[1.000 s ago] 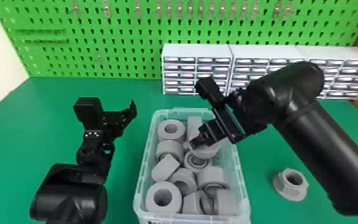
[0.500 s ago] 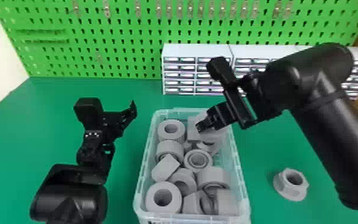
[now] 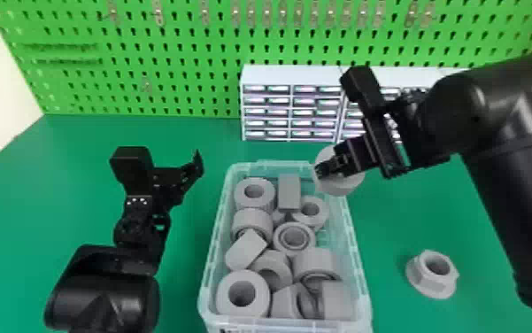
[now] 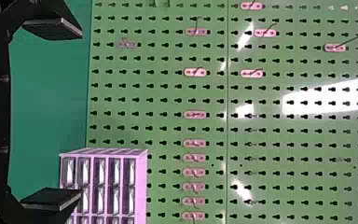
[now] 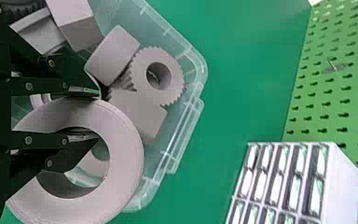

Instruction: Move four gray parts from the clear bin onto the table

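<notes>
Smooth gray ring (image 3: 344, 185) has shifted rightward above the clear plastic bin (image 3: 356, 248).

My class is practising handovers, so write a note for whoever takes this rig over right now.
Right gripper: jaws closed on a gray ring, held up at the clear bin's far right corner.
Left gripper: jaws open, empty, left of the bin.
Done: one gray nut on the table, right of the bin.
Left: ring down, then two more gray parts from the bin.
</notes>
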`<act>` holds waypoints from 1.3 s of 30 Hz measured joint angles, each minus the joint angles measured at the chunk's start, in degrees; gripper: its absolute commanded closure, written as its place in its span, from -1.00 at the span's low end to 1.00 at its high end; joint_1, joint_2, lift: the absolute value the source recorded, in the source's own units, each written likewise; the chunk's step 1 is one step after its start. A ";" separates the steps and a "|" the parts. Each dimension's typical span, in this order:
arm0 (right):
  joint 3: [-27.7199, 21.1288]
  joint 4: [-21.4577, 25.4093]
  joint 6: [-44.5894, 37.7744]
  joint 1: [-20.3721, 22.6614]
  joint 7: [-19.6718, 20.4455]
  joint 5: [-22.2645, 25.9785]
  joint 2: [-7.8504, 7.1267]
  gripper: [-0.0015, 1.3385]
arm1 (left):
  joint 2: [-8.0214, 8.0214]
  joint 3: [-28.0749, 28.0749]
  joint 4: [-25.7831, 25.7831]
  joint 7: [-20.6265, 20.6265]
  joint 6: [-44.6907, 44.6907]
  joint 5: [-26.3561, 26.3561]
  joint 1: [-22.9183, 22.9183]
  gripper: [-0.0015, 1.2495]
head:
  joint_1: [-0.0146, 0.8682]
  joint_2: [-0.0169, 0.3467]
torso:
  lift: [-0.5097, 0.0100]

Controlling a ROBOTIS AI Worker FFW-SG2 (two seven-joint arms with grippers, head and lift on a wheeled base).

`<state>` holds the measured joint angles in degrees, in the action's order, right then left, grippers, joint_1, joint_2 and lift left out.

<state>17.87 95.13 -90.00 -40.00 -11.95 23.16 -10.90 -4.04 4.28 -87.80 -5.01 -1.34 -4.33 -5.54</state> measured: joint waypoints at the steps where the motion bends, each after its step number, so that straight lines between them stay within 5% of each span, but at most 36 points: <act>1: -0.39 0.17 0.00 0.17 0.00 -0.31 -0.02 0.38 | 0.00 -0.01 0.00 0.00 0.00 0.03 0.00 -0.85 | 0.60 -0.51 | 0.76; 17: -9.47 4.29 0.00 4.68 0.00 -6.13 -1.28 0.38 | 0.00 0.47 0.09 -0.09 -0.82 -0.51 0.09 -0.85 | 0.60 -0.51 | 0.76; 39: -15.36 1.86 0.00 8.30 0.00 -9.97 -2.46 0.38 | 0.08 1.51 0.41 -0.09 -2.09 -0.37 -0.50 -0.85 | 0.60 -0.51 | 0.76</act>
<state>2.51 96.99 -90.00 -31.71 -11.95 13.19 -13.36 -3.96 5.79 -87.40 -5.10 -3.43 -4.69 -6.04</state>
